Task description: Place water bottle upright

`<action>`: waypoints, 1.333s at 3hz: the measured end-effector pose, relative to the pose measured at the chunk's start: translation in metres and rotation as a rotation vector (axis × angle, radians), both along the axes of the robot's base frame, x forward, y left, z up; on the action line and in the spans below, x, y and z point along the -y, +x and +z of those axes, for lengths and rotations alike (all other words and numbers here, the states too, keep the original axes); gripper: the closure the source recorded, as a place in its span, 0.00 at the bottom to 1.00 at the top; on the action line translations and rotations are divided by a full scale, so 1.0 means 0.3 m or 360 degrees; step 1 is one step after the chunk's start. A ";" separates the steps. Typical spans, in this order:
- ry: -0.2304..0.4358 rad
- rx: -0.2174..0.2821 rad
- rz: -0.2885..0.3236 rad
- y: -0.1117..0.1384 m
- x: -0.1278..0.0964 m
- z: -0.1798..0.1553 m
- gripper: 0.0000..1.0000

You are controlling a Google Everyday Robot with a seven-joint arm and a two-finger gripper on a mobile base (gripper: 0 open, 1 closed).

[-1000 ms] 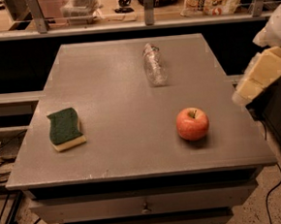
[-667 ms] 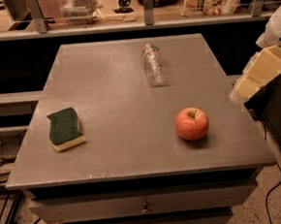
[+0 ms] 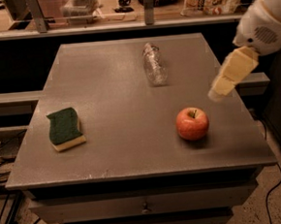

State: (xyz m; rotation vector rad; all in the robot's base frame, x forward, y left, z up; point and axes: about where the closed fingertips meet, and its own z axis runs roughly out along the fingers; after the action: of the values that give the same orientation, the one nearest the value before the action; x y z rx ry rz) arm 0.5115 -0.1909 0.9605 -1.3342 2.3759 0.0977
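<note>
At the right edge of the table (image 3: pixel 115 101), the hand (image 3: pixel 221 89) has come a little way inward over the last second. It was out beyond the rim and now its tip hangs over the table's right margin, above and just to the right of the apple (image 3: pixel 192 123). Nothing else has shifted: the water bottle (image 3: pixel 154 64), the apple and the green sponge (image 3: pixel 64 128) lie where they did.

The water bottle is on its side toward the far end of the table, a little right of centre, its long axis running roughly front to back. It is well apart from the apple and from the sponge at the near left. Which end carries the cap cannot be made out.

The small inward move reads as the start of the approach, so the task looks barely begun: the bottle is untouched and not yet upright. The hand would have to travel further left and away, past the apple, to reach it.

The hand holds nothing and touches nothing; it is in the air, tilted down and to the left. Whether it is open or closed cannot be told from this angle, where it shows only as one pale yellow block.
</note>
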 end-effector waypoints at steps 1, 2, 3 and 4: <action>-0.0080 0.0008 0.0117 0.130 -0.112 -0.042 0.00; -0.0102 0.0033 0.0206 0.295 -0.239 -0.060 0.00; -0.0102 0.0033 0.0206 0.296 -0.239 -0.060 0.00; -0.0043 0.0043 0.0163 0.372 -0.255 -0.068 0.00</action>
State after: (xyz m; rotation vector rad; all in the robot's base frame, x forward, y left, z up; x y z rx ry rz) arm 0.6232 -0.1144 0.9403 -1.4604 2.2942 0.0768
